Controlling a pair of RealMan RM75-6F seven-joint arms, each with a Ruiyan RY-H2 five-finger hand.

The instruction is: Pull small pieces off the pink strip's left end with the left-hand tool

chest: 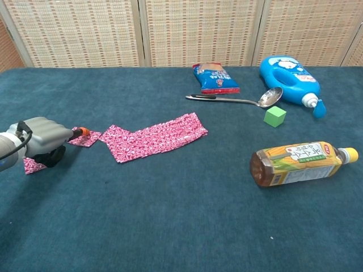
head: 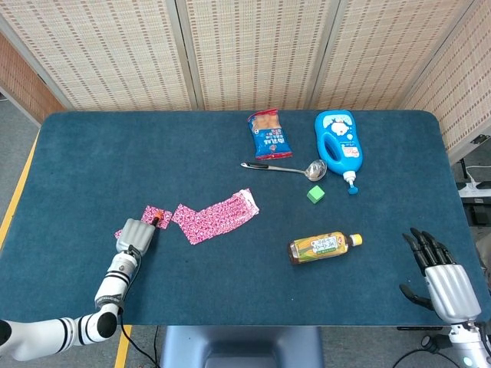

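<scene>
The pink patterned strip [head: 215, 217] [chest: 156, 135] lies flat at the table's middle left. A small pink piece [head: 156, 211] [chest: 87, 139] sits just off the strip's left end. Another piece [head: 122, 231] [chest: 32, 165] lies partly under my left hand. That left hand [head: 136, 234] [chest: 38, 139] grips a tool whose orange tip [head: 156, 221] [chest: 83, 131] rests on the nearer small piece. Above the table's front right corner my right hand [head: 444, 280] is open with fingers spread, holding nothing; the chest view does not show it.
A drink bottle [head: 324, 246] [chest: 302, 163] lies on its side right of the strip. Further back are a green cube [head: 315, 193] [chest: 275, 116], a metal spoon [head: 285, 168] [chest: 241, 100], a snack packet [head: 268, 134] [chest: 215, 78] and a blue bottle [head: 338, 144] [chest: 290, 78].
</scene>
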